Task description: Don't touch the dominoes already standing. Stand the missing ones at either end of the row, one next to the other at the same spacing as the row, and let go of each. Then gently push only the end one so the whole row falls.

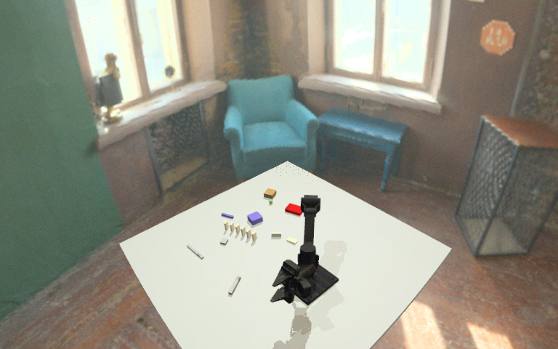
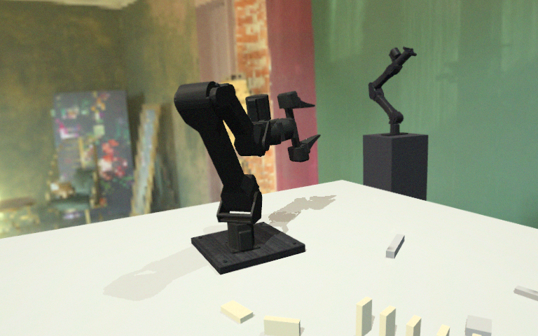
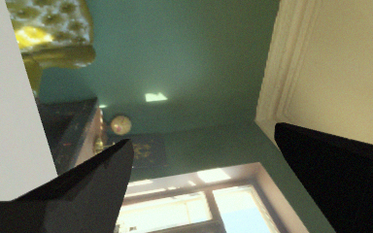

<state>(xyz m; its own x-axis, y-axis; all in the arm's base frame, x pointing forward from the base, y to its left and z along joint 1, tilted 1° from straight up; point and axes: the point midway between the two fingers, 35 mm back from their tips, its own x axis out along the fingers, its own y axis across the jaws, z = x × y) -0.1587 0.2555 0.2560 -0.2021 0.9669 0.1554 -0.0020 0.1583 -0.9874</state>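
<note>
Several cream dominoes (image 1: 243, 230) (image 2: 363, 316) stand upright in an evenly spaced row on the white table; the exterior view cuts off part of the row. To the right of the row in the top view, one loose cream domino (image 1: 276, 235) (image 2: 281, 325) lies on its long narrow side. Another loose domino (image 1: 292, 241) (image 2: 236, 311) lies flat beside it, nearer the arm. My gripper (image 1: 272, 293) (image 2: 316, 120) (image 3: 203, 138) is open and empty, raised well above the table and away from all the dominoes. The wrist view shows no domino.
A purple block (image 1: 255, 218) lies behind the row, near a thin purple bar (image 1: 227, 215). A red block (image 1: 293, 209), brown block (image 1: 269, 193) and small green object (image 1: 270, 201) are farther back. A grey block (image 1: 224, 241) (image 2: 478, 325) and two grey bars (image 1: 195, 251) (image 1: 234, 285) lie in front.
</note>
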